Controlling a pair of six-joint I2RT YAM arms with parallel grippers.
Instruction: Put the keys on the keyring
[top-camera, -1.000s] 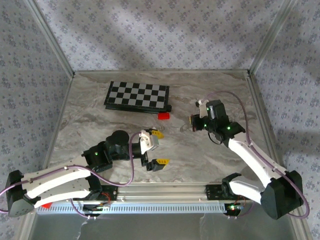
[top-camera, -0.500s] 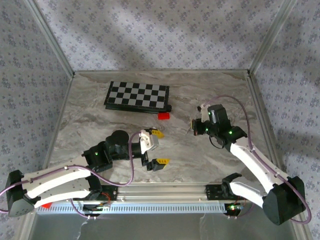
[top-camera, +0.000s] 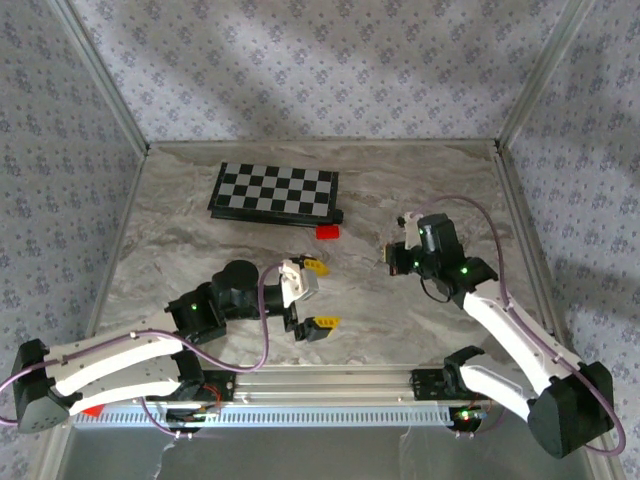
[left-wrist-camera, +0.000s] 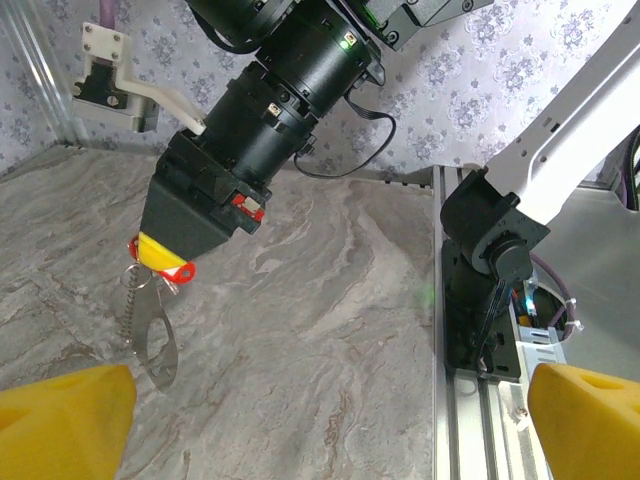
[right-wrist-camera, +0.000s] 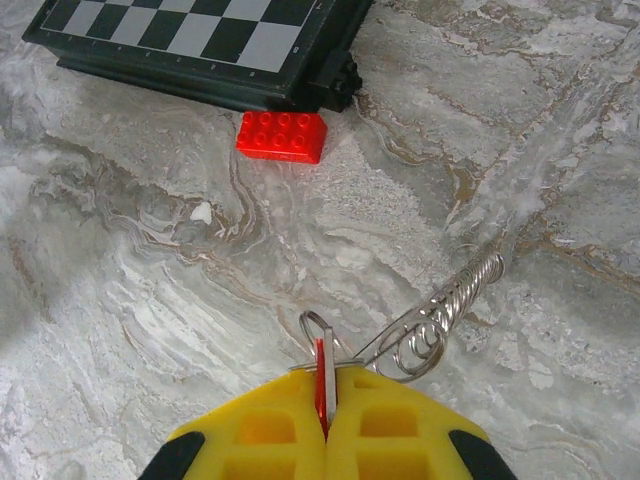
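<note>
My right gripper (right-wrist-camera: 325, 400) is shut on the keys (right-wrist-camera: 322, 365), a thin red tag pinched edge-on beside a silver plate between the yellow fingertips. The keyring (right-wrist-camera: 450, 300), a silvery coiled wire loop, hangs off that tag and reaches out over the marble table. In the left wrist view the red tag (left-wrist-camera: 178, 271) sticks out of the right gripper's tip (left-wrist-camera: 160, 255), and a beaded chain with a flat silver piece (left-wrist-camera: 152, 335) dangles under it. My left gripper (top-camera: 316, 296) is open and holds nothing; its yellow fingertips (left-wrist-camera: 60, 420) frame bare table.
A red block (top-camera: 327, 232) lies by the front corner of a folded chessboard (top-camera: 274, 190) at the back. The aluminium rail with the arm bases (left-wrist-camera: 470, 300) runs along the near edge. Patterned walls close the table on three sides.
The right gripper has shifted slightly toward the near edge, still shut on the red tag. The left arm has stayed where it was.
</note>
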